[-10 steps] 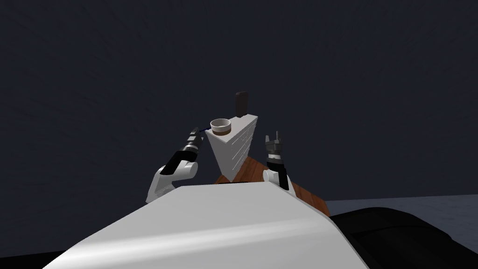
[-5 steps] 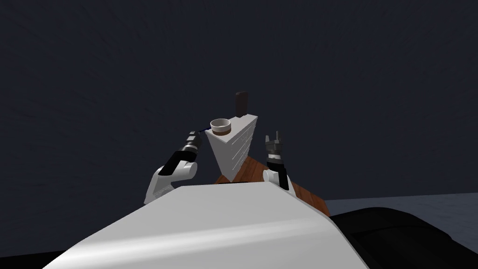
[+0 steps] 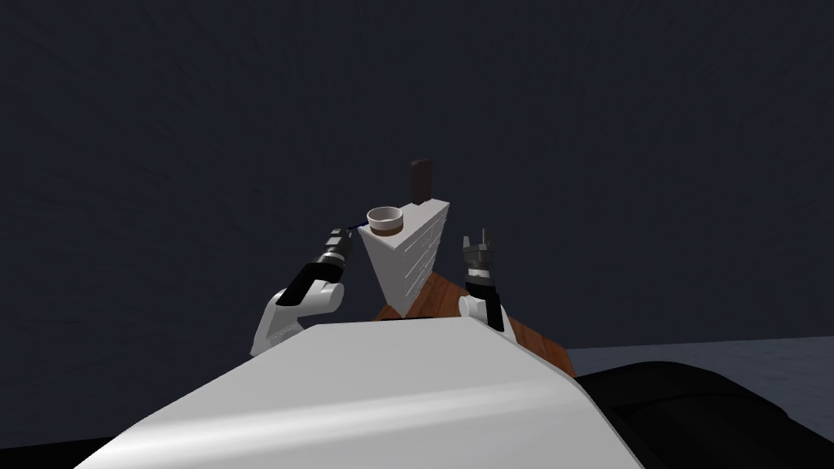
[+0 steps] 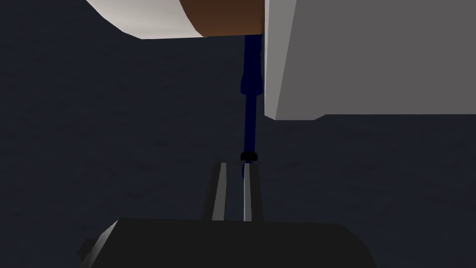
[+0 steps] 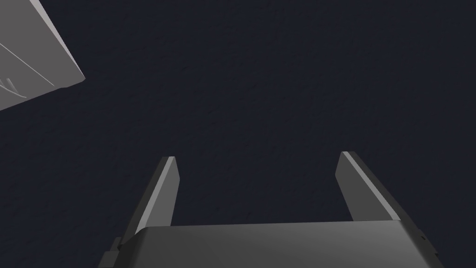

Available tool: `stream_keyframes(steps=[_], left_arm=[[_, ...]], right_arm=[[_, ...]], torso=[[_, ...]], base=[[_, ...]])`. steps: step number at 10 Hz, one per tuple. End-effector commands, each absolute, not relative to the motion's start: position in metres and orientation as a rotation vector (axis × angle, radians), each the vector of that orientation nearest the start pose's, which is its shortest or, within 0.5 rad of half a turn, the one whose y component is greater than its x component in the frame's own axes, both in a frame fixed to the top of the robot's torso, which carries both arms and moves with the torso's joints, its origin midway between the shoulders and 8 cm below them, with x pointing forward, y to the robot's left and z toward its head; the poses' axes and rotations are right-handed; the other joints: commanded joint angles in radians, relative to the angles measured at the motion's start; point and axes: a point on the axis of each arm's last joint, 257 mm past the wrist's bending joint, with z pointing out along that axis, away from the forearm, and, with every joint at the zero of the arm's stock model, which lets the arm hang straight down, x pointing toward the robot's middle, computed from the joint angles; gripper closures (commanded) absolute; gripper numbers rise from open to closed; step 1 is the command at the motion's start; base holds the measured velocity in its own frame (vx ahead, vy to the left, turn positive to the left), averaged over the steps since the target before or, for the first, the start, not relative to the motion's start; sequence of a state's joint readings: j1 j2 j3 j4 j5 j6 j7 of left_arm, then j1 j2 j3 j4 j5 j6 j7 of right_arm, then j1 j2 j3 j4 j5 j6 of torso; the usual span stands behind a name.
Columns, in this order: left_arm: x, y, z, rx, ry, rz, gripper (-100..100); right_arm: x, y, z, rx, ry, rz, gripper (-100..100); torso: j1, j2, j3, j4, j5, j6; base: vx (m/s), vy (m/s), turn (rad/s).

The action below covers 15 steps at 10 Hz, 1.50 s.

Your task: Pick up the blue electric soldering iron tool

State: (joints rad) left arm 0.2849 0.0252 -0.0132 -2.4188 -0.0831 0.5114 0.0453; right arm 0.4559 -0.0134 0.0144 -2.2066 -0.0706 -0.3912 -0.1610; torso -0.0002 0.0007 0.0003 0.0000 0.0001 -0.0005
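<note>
The blue soldering iron [image 4: 250,121] is a thin dark blue rod with a black collar. It juts past the left corner of a white cabinet [image 3: 411,252], beside a white bowl with a brown band [image 3: 384,219]. In the head view it is a small blue sliver [image 3: 355,225] at my left gripper's tip. My left gripper [image 4: 234,167] has its fingers drawn close together, and the rod's near end is at the tip of the right finger. My right gripper [image 3: 480,236] is raised to the right of the cabinet and stands open [image 5: 258,158] with nothing in it.
A dark upright object [image 3: 421,181] stands at the cabinet's back. A brown wooden surface [image 3: 440,297] lies below the cabinet. The bowl's underside [image 4: 153,18] and the cabinet's corner [image 4: 372,56] hang just beyond the left fingers. Dark walls surround everything.
My left gripper's fingers have come close together at the near end of the blue rod, with a gap still between them. The left arm has shifted very slightly; the right arm has not moved.
</note>
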Motion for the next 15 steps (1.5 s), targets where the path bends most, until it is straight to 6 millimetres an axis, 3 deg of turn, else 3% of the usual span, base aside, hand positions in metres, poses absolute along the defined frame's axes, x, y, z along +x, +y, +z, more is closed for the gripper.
stream_keyframes(steps=[1, 15], left_arm=[[0.442, 0.266, -0.063, -1.156, 1.128, -1.108, -100], [0.449, 0.199, -0.081, -1.327, 1.277, -1.291, -100]], right_arm=[[0.378, -0.281, -0.016, 0.88, 0.625, 1.488, 0], [0.378, -0.281, -0.016, 0.88, 0.625, 1.488, 0]], torso=[[0.0, 0.0, 0.0, 0.0, 0.0, 0.0], [-0.001, 0.004, 0.002, 0.001, 0.0, 0.0]], base=[[-0.035, -0.005, 0.018], [-0.092, -0.007, 0.021]])
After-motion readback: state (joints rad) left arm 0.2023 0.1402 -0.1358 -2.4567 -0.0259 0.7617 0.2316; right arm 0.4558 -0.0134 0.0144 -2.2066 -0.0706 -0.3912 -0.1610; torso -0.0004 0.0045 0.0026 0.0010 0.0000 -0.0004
